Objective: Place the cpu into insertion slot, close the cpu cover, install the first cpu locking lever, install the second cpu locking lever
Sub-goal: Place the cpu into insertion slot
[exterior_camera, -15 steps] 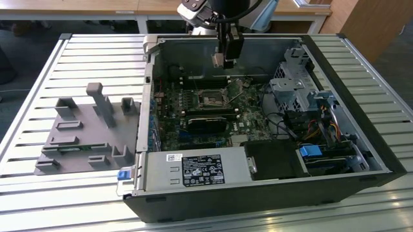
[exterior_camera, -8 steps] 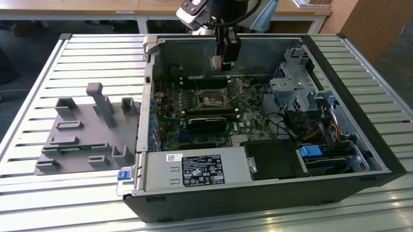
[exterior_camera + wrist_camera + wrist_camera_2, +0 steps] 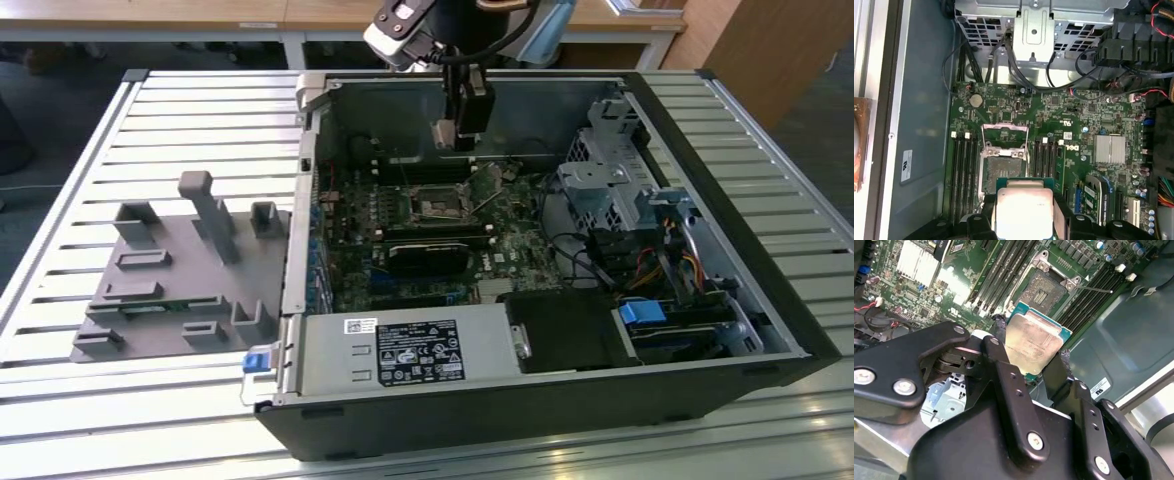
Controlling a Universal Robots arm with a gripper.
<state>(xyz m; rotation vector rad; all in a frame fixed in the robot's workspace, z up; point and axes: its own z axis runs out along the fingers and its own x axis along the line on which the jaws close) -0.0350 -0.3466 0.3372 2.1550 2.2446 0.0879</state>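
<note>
Pinching the cpu [image 3: 1035,340] with the hand [image 3: 1031,347], two black fingers [image 3: 998,332] pressed on two opposite edges. Gripping by the edges most likely to leave the pale underside free, ready to sit flat once set down. Showing its dull silver top in both wrist views, level and not tipped much.

Hanging up in the air inside the open computer case [image 3: 534,420], above the green board [image 3: 1064,105]. Not yet in the insertion slot [image 3: 1004,172]. Near that slot, but apart from it, with a gap of air below.

Standing flipped up, the cpu cover [image 3: 1005,131], open on its hinge. Opened that way to leave the dark square of the slot bare, with room to take the chip. Swung out to one side too, a thin wire lever [image 3: 1094,289], judged to be unhooked to let the cover lift.

In the exterior view, reaching straight down from above with the hand [image 3: 461,130], likely to stay away from the case walls and the cables.

Resting on the slatted desk [image 3: 174,110], the case. Lying well apart from it, at the exterior view's left, a grey holder block [image 3: 174,270] with little posts and pockets.
</note>
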